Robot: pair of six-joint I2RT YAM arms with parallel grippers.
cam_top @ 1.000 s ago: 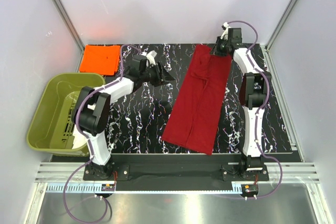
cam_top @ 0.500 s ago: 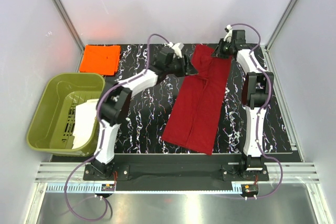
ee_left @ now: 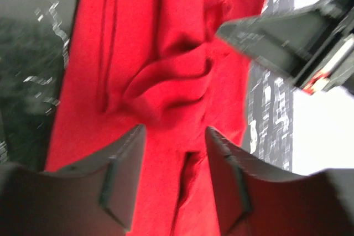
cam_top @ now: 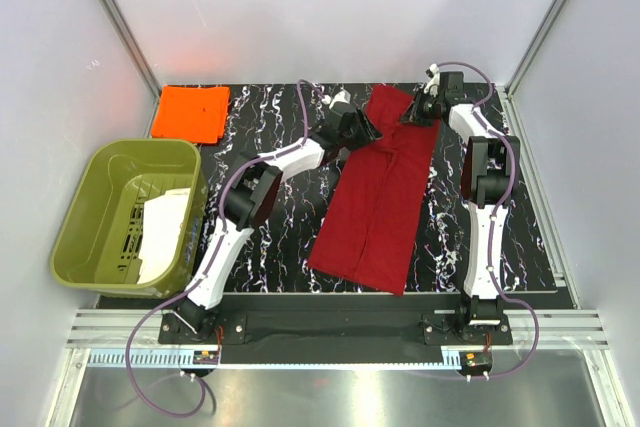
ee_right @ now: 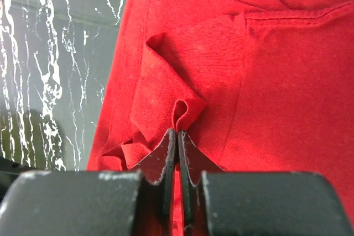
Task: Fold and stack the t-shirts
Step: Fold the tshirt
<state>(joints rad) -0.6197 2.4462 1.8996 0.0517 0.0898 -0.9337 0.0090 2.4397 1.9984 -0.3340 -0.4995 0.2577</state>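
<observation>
A dark crimson red cloth t-shirt (cam_top: 380,197), folded into a long narrow strip, lies slantwise on the black white-veined marble-pattern table (cam_top: 270,237), running from the far right toward the near middle. The left gripper (cam_top: 362,130) reaches to the strip's left edge near its far end. The right gripper (cam_top: 415,112) sits at the far right corner of the strip. A bright orange cloth t-shirt (cam_top: 190,113) lies folded flat at the far left corner. An olive-green plastic tub (cam_top: 80,207) stands beside the table's left edge, with a white sheet (cam_top: 160,237) in it.
</observation>
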